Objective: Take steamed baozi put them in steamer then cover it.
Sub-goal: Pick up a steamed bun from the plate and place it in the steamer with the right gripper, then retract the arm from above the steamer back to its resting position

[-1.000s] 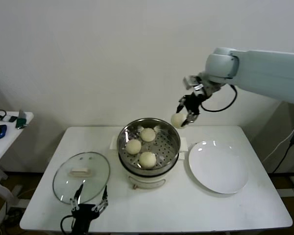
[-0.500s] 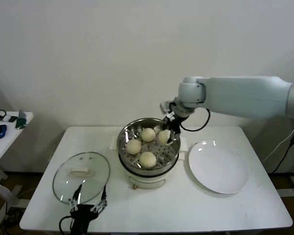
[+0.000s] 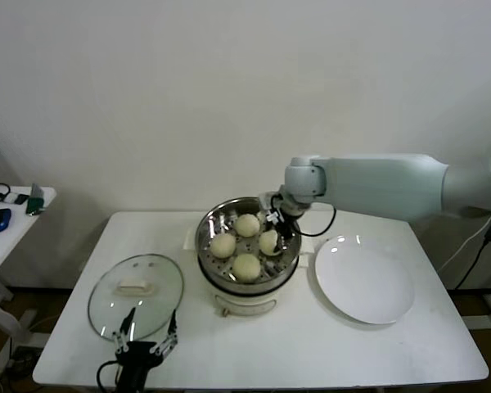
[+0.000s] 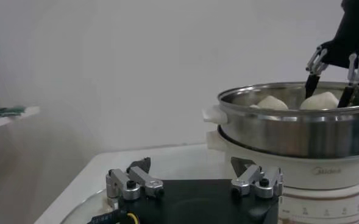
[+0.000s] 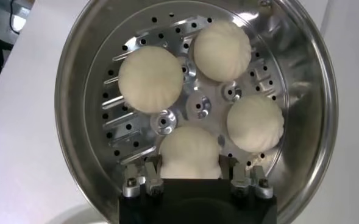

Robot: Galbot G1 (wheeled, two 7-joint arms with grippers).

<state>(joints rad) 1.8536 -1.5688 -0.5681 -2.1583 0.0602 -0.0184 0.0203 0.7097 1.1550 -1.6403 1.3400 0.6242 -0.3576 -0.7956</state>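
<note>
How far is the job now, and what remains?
Three baozi already lie in the steamer. The right gripper is setting the fourth baozi on the tray. The cover lies on the table by the left gripper; covering remains.

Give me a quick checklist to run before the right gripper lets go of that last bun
1. All four baozi inside the steamer: ok.
2. Right gripper astride the fourth bun: ok.
3. Fourth bun resting on the perforated tray: cannot tell.
4. White plate emptied: ok.
5. Glass cover off the pot, lying on the table: ok.
6. Left gripper open over the cover's near rim: ok.
</note>
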